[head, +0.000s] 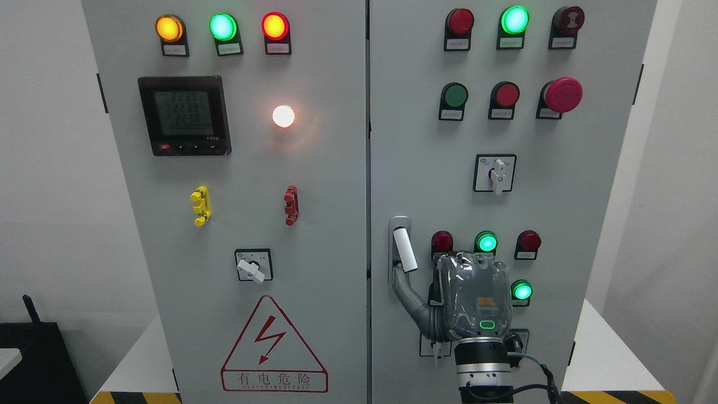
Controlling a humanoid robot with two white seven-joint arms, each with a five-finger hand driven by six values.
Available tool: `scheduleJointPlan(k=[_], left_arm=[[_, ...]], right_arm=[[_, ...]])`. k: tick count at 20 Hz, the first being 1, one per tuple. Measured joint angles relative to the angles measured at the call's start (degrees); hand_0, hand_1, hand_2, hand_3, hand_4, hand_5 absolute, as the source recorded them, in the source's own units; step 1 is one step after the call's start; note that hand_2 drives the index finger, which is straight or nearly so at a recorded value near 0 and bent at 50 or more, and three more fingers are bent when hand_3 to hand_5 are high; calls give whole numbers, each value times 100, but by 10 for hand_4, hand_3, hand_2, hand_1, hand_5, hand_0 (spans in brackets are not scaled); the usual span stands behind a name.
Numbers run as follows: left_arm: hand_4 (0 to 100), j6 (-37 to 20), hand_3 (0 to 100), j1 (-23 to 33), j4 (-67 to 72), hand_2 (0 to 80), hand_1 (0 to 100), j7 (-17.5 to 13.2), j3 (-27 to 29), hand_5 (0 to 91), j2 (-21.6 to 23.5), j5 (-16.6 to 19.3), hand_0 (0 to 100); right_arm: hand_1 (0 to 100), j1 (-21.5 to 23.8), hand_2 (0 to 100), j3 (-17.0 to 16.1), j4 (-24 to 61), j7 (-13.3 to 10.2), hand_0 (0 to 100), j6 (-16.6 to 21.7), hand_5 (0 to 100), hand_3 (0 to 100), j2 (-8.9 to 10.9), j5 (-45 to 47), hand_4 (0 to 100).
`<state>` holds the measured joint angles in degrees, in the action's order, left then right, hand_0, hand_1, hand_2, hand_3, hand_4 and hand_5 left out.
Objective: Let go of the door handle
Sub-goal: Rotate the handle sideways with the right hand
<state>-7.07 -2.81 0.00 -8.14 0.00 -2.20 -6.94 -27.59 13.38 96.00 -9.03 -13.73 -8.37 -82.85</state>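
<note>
While the grey cabinet (314, 168) stands shut with its 2 doors flush, the right hand (468, 297) is raised against the right door, back toward us. Its thumb (408, 292) reaches up and left, tip touching the lower end of the white door handle (404, 249), which tilts slightly in its recess. Nothing is clasped; the other fingers are hidden behind the palm.

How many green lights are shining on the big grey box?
4: one on the left door in its top row, one at the right door's top, two by the right hand, at and. The hand may hide more.
</note>
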Motion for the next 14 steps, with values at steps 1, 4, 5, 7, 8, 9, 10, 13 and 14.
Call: scheduleJointPlan(k=[1,4,5,7,8,9,10,13,14], left_arm=[[0,1,0,0,0,0,389,0,0,0,0,0,120],[0,3,0,0,0,0,389,0,0,0,0,0,120],[0,4,0,0,0,0,389,0,0,0,0,0,120],[0,5,0,0,0,0,389,0,0,0,0,0,120],[0,6,0,0,0,0,389,0,0,0,0,0,120],[0,7,0,0,0,0,389,0,0,0,0,0,120],[0,7,0,0,0,0,389,0,0,0,0,0,120],[0,8,0,0,0,0,389,0,0,0,0,0,120],[0,8,0,0,0,0,389,0,0,0,0,0,120]], right_arm=[[100,0,962,-5,4,0,351,1,972,1000,1,1,938],[100,0,962,-21,13,0,352,2,972,1000,3,3,938],[100,0,963,-24,16,0,352,2,972,1000,4,3,938],[101,0,962,-34,21,-7,352,2,972,1000,7,4,938],[101,0,962,-36,23,-12,352,2,972,1000,9,4,938],[101,-1,963,-40,25,-14,353,2,972,1000,11,4,938],[101,-1,962,-44,26,-16,353,2,972,1000,12,4,938],[101,-1,962,-50,31,-19,354,3,972,1000,18,5,938],[101,-1,962,-53,32,-19,354,3,972,1000,20,5,938]])
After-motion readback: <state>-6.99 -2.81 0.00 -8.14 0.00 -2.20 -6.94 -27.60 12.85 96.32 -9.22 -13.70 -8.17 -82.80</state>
